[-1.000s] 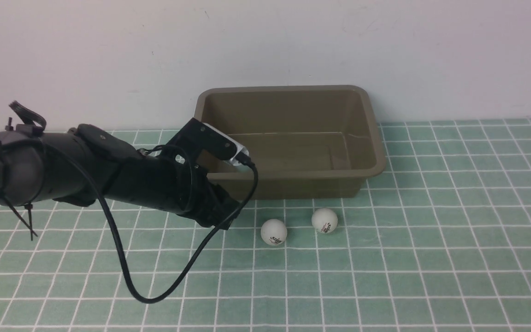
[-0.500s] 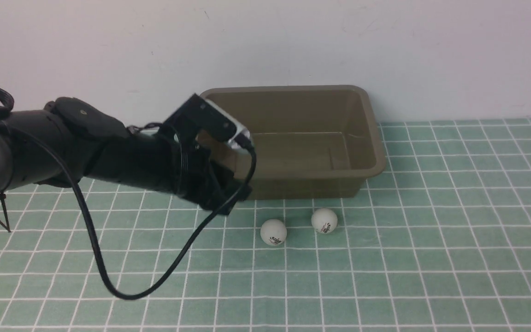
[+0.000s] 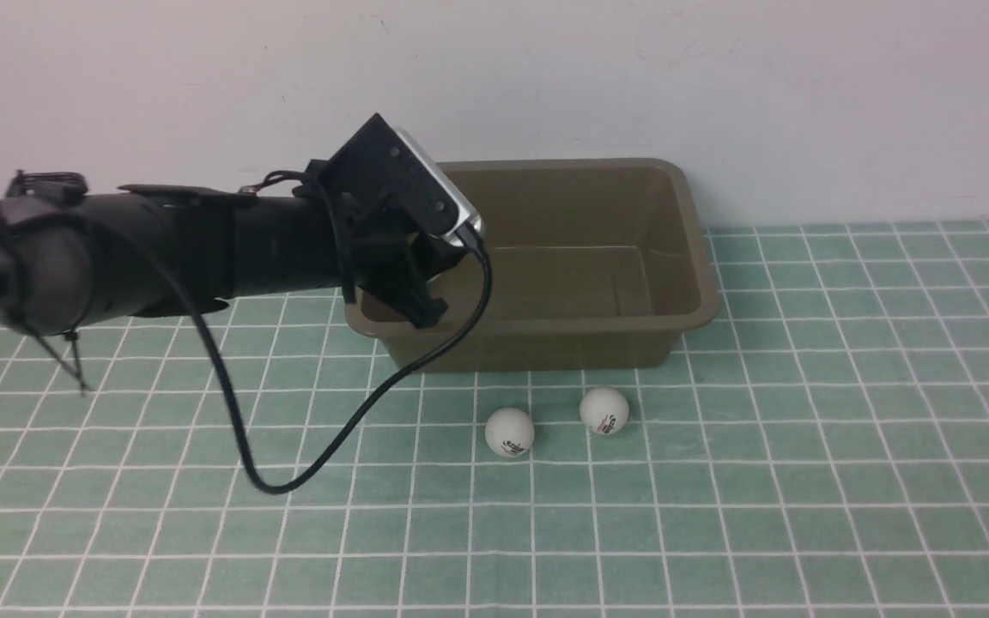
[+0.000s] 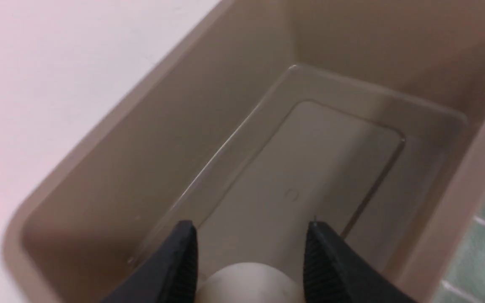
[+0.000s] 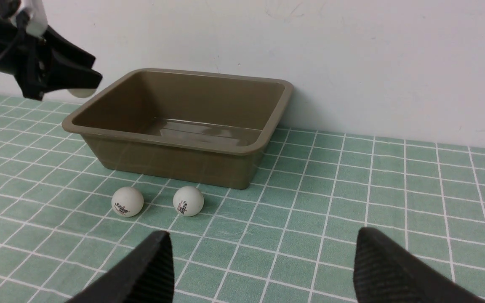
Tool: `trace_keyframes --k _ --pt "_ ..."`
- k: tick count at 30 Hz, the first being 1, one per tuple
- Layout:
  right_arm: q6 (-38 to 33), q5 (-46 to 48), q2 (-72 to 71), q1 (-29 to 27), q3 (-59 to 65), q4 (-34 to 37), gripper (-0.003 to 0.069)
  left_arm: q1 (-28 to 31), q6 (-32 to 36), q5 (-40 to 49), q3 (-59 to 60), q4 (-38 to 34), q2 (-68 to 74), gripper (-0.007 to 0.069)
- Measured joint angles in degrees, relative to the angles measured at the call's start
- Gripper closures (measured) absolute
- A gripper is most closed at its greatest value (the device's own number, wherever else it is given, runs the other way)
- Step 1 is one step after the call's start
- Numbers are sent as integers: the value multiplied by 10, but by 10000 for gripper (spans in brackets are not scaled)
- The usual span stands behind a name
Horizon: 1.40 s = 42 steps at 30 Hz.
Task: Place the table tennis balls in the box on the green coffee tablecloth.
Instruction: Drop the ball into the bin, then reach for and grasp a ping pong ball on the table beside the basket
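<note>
My left wrist camera shows a white ball (image 4: pixel 251 284) pinched between my left jaws (image 4: pixel 249 252); the front view mostly hides it. Ahead of them lies the open olive-brown box (image 3: pixel 537 343). My right jaws (image 5: pixel 263 265) stand spread, seen only from their own wrist. Two balls (image 3: pixel 510 433) (image 3: pixel 604 411) on the green cloth (image 3: pixel 846 429) carry small dark print, too small to read.

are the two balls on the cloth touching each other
Apart: the front view shows bare green cloth between the left ball and the right ball.
</note>
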Motion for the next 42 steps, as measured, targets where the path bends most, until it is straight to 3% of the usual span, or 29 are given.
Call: trace_keyframes --k 5,9,13,16,20,23,27,28,29,30,35,38,42 --pt "0 1 0 0 0 0 143 0 -26 4 -55 -3 61 303" --pt "0 1 0 0 0 -4 143 -1 -63 5 -73 -3 72 160" --pt "0 1 0 0 0 -10 143 -2 -91 2 -73 -4 69 90" --pt "-1 1 0 0 0 -13 143 -3 -129 -6 -69 -4 49 82" --pt "-1 1 0 0 0 -15 143 -3 -178 -3 -63 -2 13 104" --pt "-4 1 0 0 0 -15 143 -3 -246 22 -58 37 -31 134" --pt "-10 1 0 0 0 -16 143 -3 -371 89 -55 136 -78 177" --pt "-11 1 0 0 0 -16 143 -3 -459 146 -55 223 -101 204" --pt "-11 1 0 0 0 -16 143 -3 -474 151 -55 230 -104 206" --pt "-11 1 0 0 0 -16 143 -3 -532 190 -55 286 -118 223" --pt "-11 1 0 0 0 -16 143 -5 -688 285 -55 451 -158 309" --pt "-11 1 0 0 0 -16 143 -5 -749 331 -55 509 -171 384" --pt "-11 1 0 0 0 -16 143 -9 -769 360 -55 532 -178 456"
